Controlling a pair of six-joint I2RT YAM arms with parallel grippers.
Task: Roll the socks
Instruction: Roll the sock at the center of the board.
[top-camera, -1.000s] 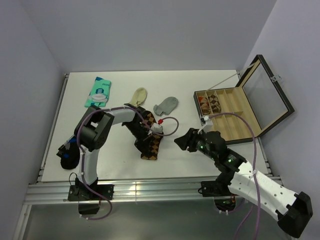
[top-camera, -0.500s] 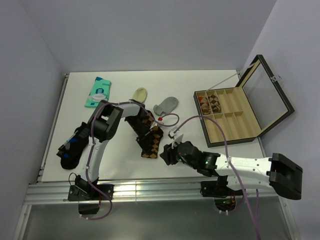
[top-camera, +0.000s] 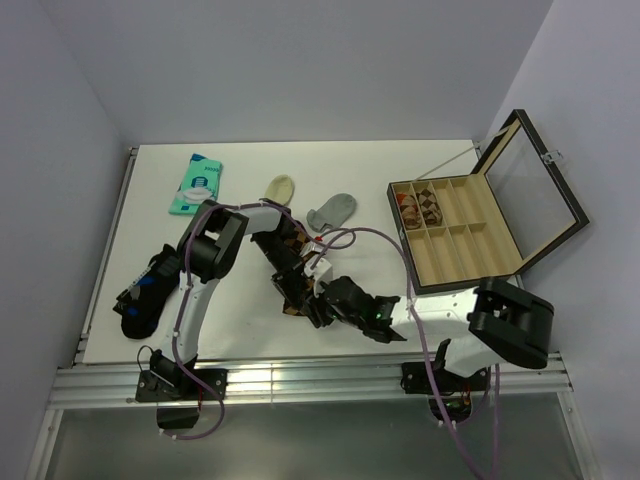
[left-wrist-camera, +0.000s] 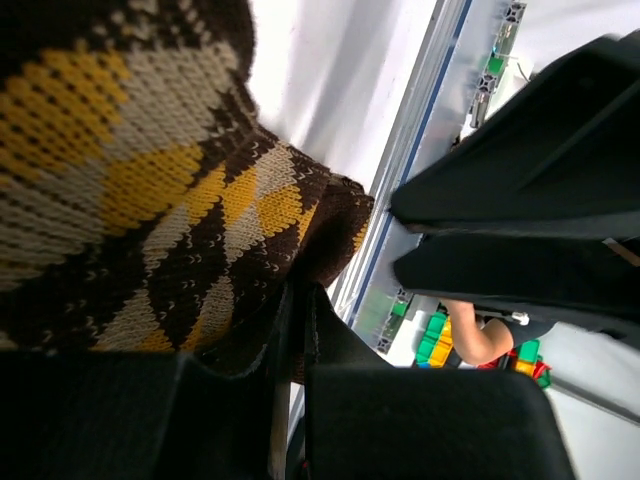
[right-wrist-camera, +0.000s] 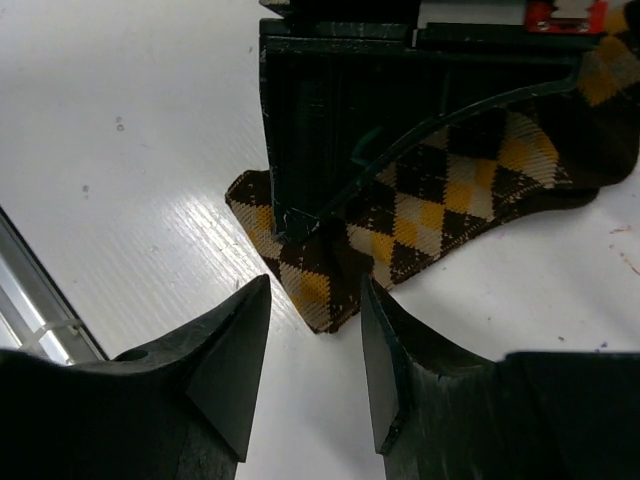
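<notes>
- The left gripper (top-camera: 296, 284) is clenched on the argyle sock (right-wrist-camera: 450, 200), pinching a fold of the knit between its fingers close to the sock's near end, with the tips down at table (top-camera: 420, 165) level.
- The argyle sock, brown with tan-orange diamonds, lies on the front half of the table near its middle, its length running away from the arm bases.
- The right gripper (right-wrist-camera: 315, 292) is released, its jaws parted and holding nothing. It sits low over the table, with the sock's near tip just ahead of the gap between its fingers.
- Far row, left: a packet (top-camera: 196, 184), teal and white, lies flat and well apart from both grippers.
- Far row, centre: the cream sock (top-camera: 280, 188) and the grey sock (top-camera: 332, 210) lie near each other without touching, both beyond the argyle sock.
- Right: an open box (top-camera: 480, 245) with its glass lid (top-camera: 530, 190) raised; rolled socks (top-camera: 418, 205) sit in compartments at its left end.
</notes>
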